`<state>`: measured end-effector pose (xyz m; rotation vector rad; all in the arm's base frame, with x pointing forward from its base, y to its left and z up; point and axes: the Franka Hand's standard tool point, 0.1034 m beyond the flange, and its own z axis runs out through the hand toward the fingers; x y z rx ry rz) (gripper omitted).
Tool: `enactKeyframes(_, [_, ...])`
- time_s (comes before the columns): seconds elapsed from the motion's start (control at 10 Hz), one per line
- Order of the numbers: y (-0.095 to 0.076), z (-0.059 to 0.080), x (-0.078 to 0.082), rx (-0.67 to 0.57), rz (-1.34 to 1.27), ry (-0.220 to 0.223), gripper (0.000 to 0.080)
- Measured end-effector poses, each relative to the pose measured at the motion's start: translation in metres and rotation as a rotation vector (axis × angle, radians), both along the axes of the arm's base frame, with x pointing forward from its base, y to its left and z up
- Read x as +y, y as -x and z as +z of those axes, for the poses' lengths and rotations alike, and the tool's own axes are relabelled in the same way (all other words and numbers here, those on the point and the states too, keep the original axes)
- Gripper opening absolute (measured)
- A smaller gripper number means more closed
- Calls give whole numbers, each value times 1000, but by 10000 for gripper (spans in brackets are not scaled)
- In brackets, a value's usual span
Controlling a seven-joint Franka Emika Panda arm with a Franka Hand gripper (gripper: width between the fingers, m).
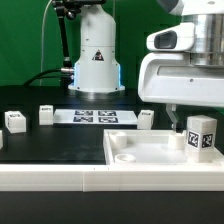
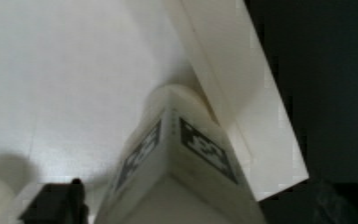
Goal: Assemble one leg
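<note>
Standing upright on the white panel (image 1: 140, 150) is the leg (image 1: 201, 136), a small white block with black-and-white tags on its faces. It is at the panel's corner on the exterior view's right, inside the raised rim. The panel lies flat on the black bench (image 1: 50, 145), close to the camera.

The arm's big white hand (image 1: 180, 80) hangs over that corner. The gripper (image 1: 183, 122) reaches down just beside the leg, on the exterior view's left of it. One thin finger (image 1: 171, 120) shows there, and its tip is close above the panel. The exterior view does not show a finger on the other side of the leg, but the jaws are wide open and do not hold the leg.

In the wrist view the leg (image 2: 179, 155) fills the middle, with a tag on each of two faces. The panel (image 2: 69, 80) spreads white behind it. A dark finger (image 2: 55, 200) shows at the edge, and it is not clear if it touches the leg.

Farther back on the bench are three more small white blocks: one (image 1: 14, 121) far to the exterior view's left, one (image 1: 46, 113) next to it, and one (image 1: 146, 118) near the panel's back edge. The marker board (image 1: 95, 117) lies flat between them. Behind it stands the arm's white base (image 1: 95, 55).
</note>
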<state>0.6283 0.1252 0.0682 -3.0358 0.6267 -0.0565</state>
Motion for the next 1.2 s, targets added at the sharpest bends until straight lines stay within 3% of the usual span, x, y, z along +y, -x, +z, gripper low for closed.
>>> enactKeyframes(0.6, [0, 0, -3, -13, 500, 20, 649])
enactKeyframes(1.1, [-5, 2, -7, -34, 620, 40, 649])
enactKeyframes(1.2, [-5, 2, -7, -34, 620, 40, 552])
